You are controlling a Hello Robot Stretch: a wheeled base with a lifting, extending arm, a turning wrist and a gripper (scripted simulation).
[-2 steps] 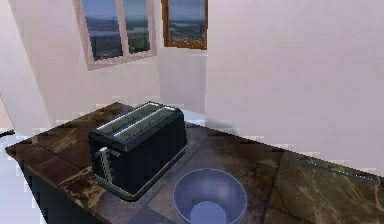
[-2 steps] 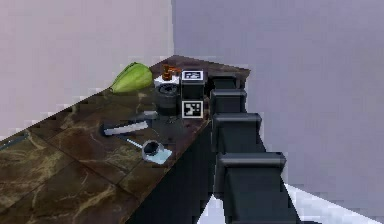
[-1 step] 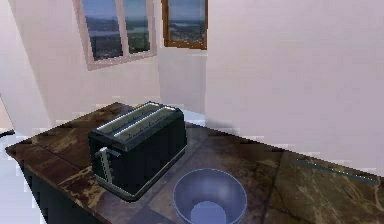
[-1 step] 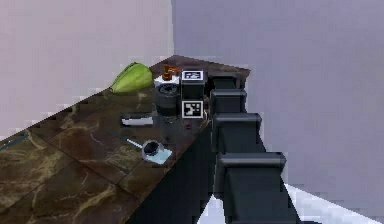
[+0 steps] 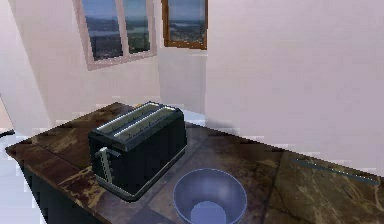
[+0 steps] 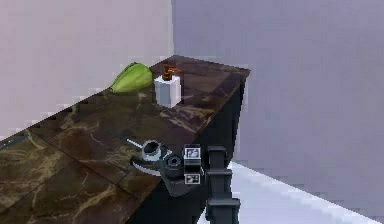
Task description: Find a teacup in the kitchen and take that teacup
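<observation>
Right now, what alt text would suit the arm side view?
The claw is over the edge of a dark marble counter; whether it holds anything cannot be told. Farther along the counter stand a white box and a green leafy lump, with pale walls behind.

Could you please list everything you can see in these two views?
toaster: one, black with silver top, on the counter.
bowl: one, blue-grey, on the counter, nearer than the toaster.
windows: two, one pale-framed, one brown-framed, on the walls.
counter: a stretch in each view, dark brown marbled.
leafy thing: one, green, counter's far end.
block: one, white with dark top, beside the leafy thing.
arm: one, dark, arm side view's bottom; jaws over the counter's edge, cannot tell whether holding anything.
</observation>
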